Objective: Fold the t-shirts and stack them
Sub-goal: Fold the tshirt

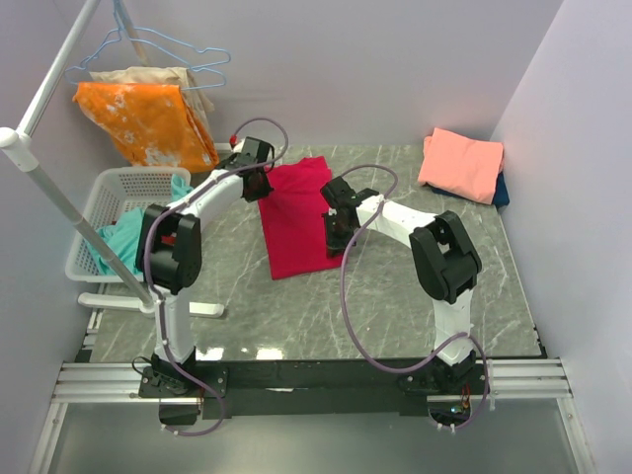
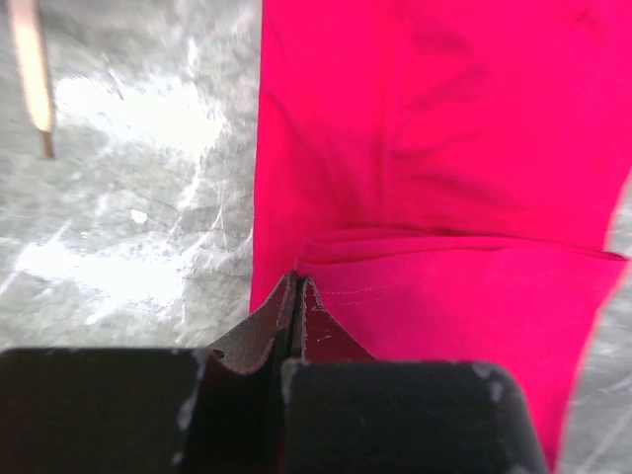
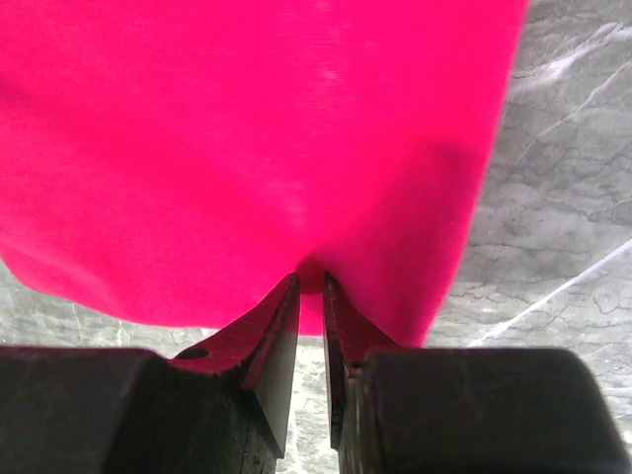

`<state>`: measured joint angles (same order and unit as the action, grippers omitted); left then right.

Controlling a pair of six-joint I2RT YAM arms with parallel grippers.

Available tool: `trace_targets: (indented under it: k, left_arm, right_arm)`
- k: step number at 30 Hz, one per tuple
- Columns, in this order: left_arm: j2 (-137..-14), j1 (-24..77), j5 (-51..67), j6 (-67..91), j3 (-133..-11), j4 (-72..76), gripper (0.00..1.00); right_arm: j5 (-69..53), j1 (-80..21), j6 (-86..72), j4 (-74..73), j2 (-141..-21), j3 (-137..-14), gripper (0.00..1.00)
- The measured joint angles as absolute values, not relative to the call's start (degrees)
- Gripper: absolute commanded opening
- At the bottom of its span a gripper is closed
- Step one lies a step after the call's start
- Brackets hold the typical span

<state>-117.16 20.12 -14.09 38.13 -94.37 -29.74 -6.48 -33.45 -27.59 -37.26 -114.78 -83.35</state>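
A crimson-red t-shirt lies partly folded on the marble table, between my two arms. My left gripper is at its far left edge. In the left wrist view that gripper is shut on the corner of a folded layer of the red t-shirt. My right gripper is at the shirt's right edge. There its jaws stand a narrow gap apart and pinch a pucker of the red t-shirt. A folded salmon-pink t-shirt rests on a dark blue one at the back right.
A white basket holding teal cloth stands at the left edge. An orange white-blotched cloth hangs from a rack at the back left. Walls close in the back and the right side.
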Motion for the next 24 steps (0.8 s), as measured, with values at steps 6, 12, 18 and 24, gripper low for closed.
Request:
trace_targets:
  k: [6,12,18,24]
  left_arm:
    - [-114.6,20.1,-15.9,38.2,-94.2,-29.2,0.01]
    - [-115.2,20.1,-17.7,38.3,-94.4,-29.8,0.12]
    - [-121.8,20.1,-17.9,38.0,-97.7,-31.0,0.63]
    - [-122.0,19.9,-18.7,38.1,-96.1,-31.0,0.73]
  right_arm:
    - [-6.5,-33.5,-27.6,-37.2,-114.8,-83.4,0.2]
    - [-6.5,-33.5,-27.6,-37.3,-114.8,-83.4,0.21]
    - [-6.0,-33.5,-27.8,-37.6,-114.8,-83.7,0.25]
    - [-3.6,-33.4,-28.7,-37.8,-114.8,-84.1,0.3]
